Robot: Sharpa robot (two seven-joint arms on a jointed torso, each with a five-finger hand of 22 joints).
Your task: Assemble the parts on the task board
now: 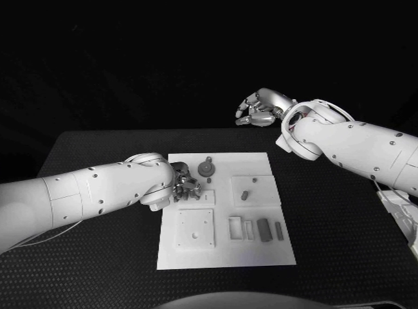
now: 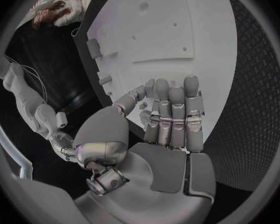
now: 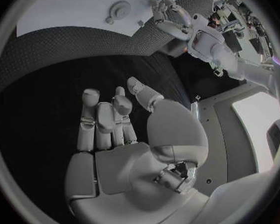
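The task board (image 1: 223, 212) lies mid-counter. The left hand (image 1: 184, 185) hovers over its nine-o'clock edge, fingers closed on a part; the right hand (image 1: 261, 108) hangs spread toward one o'clock, well apart. Best keep the left steady, the part (image 1: 207, 168) in place before opening.

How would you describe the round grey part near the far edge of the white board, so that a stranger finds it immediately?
Start at the white task board in the middle of the black table. Go to its far edge, just beyond the left hand. There lies the round grey part, the disc-shaped piece; the grey pieces near the robot are straight bars.
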